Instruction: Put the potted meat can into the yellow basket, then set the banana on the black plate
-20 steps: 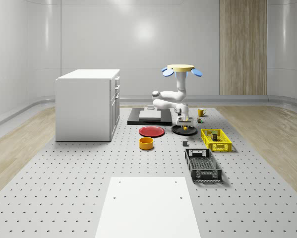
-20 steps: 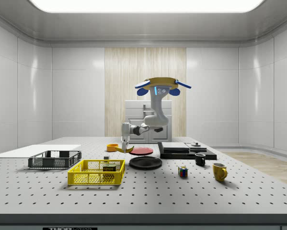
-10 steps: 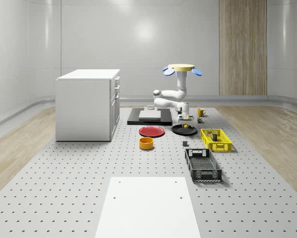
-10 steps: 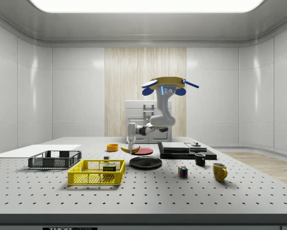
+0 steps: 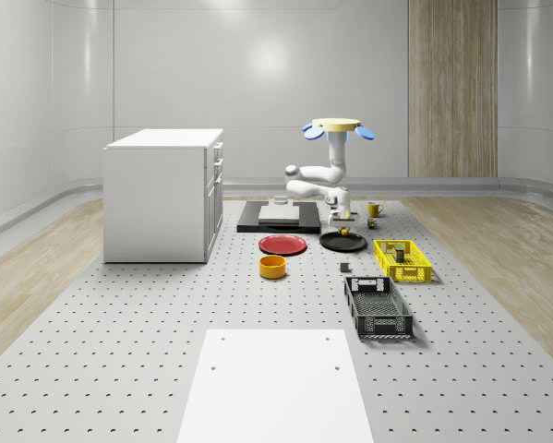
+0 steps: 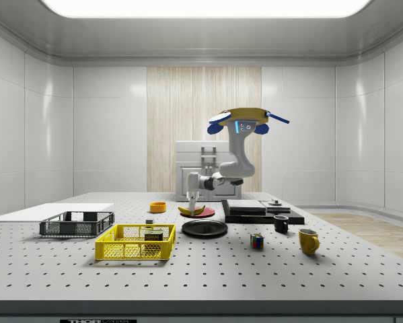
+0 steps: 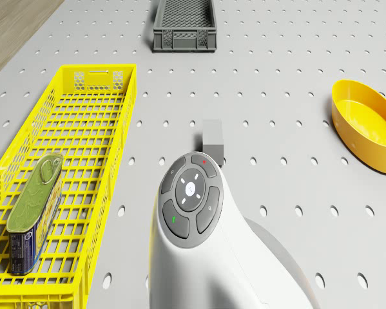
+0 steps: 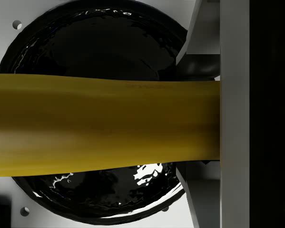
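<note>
Banana (image 8: 104,126) in claw (image 6: 193,204), now above black plate (image 8: 94,38).

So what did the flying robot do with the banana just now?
The drone drifted toward the side view's right, carrying the banana along in its tool. The banana now hangs over the black plate, held up and not yet set down. The meat can stayed in the yellow basket, and the other dishes stayed put.
</note>
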Available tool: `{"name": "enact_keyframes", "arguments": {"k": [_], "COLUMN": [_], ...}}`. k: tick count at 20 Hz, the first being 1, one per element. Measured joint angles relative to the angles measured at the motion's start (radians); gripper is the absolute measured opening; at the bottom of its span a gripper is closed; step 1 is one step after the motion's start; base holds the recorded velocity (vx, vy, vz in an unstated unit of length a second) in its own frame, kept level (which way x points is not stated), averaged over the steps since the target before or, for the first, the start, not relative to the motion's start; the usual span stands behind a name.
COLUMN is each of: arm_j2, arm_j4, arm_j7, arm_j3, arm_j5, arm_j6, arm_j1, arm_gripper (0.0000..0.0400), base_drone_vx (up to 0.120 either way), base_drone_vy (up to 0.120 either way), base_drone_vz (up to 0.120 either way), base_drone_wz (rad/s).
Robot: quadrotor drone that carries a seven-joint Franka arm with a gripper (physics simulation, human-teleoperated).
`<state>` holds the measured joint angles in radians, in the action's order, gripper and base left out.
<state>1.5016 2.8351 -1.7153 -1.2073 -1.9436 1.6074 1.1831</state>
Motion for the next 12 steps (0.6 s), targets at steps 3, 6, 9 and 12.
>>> {"name": "enact_keyframes", "arguments": {"k": [3,6,9,12], "arm_j2": [0.001,0.001,0.002,0.002], "arm_j4": [0.000,-0.001,-0.010,-0.024], "arm_j7": [0.000,-0.001,0.000,0.000], "arm_j3": [0.000,0.004,0.029,0.066], "arm_j5": [0.000,-0.003,-0.027,-0.061], "arm_j6": [0.000,0.003,0.014,0.031], "arm_j1": [0.000,0.001,0.006,0.014], "arm_gripper": [0.0201,0.0201,0.0201,0.0201], "base_drone_vx": [-0.120,-0.040,0.000,0.000], "base_drone_vy": [0.000,0.000,0.000,0.000], "base_drone_vz": [0.000,0.000,0.000,0.000], "base_drone_wz": [0.000,0.000,0.000,0.000]}}
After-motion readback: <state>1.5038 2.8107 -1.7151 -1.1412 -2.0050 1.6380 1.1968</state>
